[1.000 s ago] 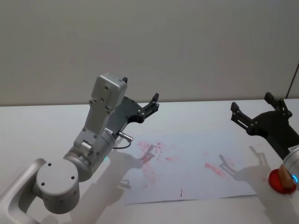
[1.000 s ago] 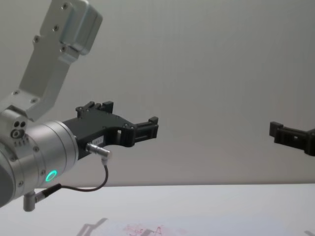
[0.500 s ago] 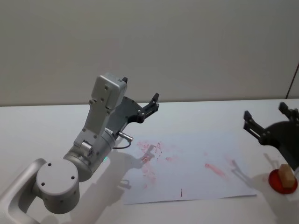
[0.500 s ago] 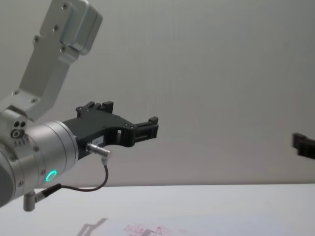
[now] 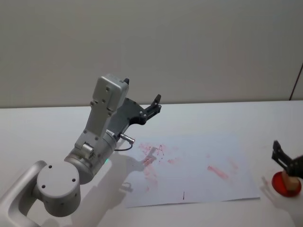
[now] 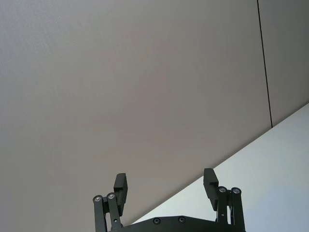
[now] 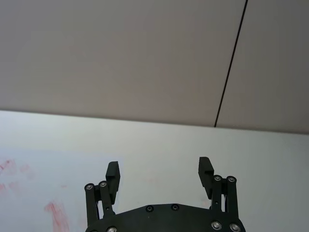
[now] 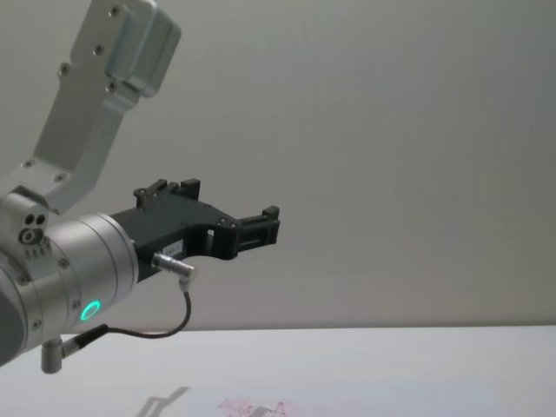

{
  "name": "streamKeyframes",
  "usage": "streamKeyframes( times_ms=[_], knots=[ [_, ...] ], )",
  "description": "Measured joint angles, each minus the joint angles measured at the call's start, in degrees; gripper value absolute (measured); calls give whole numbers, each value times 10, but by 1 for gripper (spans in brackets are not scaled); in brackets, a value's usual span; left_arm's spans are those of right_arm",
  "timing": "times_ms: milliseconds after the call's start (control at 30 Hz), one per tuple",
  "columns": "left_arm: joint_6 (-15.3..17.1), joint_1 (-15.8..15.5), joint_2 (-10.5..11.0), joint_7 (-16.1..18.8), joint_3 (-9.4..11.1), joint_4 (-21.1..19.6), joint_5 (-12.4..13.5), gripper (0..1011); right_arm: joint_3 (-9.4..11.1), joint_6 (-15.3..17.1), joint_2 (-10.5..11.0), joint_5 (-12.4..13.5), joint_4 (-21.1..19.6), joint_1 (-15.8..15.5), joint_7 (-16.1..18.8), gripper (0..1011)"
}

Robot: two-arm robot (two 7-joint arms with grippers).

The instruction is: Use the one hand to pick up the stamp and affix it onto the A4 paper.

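The stamp point(image 5: 286, 184), a tan block on a round red base, is seen just right of the flat, pink-smudged paper point(image 5: 194, 182). The right gripper point(image 7: 159, 170) is spread empty beside it; the left gripper point(image 6: 165, 180) is raised, likewise spread.

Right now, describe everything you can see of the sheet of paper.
The paper is a thin white sheet lying flat on the white table, its long side running left to right. It bears faint pink-red marks: a cluster toward its far left corner, a smeared streak toward the right, and a small dark tick by its near edge. A shadow falls across its left part. Nothing rests on it.
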Motion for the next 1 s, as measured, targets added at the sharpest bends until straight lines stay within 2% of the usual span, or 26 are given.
streamKeyframes(
  times_ms=[167, 367, 700, 1000],
  knots=[
    [0, 0, 0, 0, 0, 0, 0, 1001, 4, 17, 8, 4, -6, -22, -9, 1001],
    [0, 0, 0, 0, 0, 0, 0, 1001, 7, 44, 10, 7, -6, -31, -10, 1001],
    [0, 0, 0, 0, 0, 0, 0, 1001, 9, 83, 3, 5, 3, -23, -5, 1001],
    [0, 0, 0, 0, 0, 0, 0, 1001, 6, 118, -11, -4, 16, -11, -1, 1001]
  ],
)
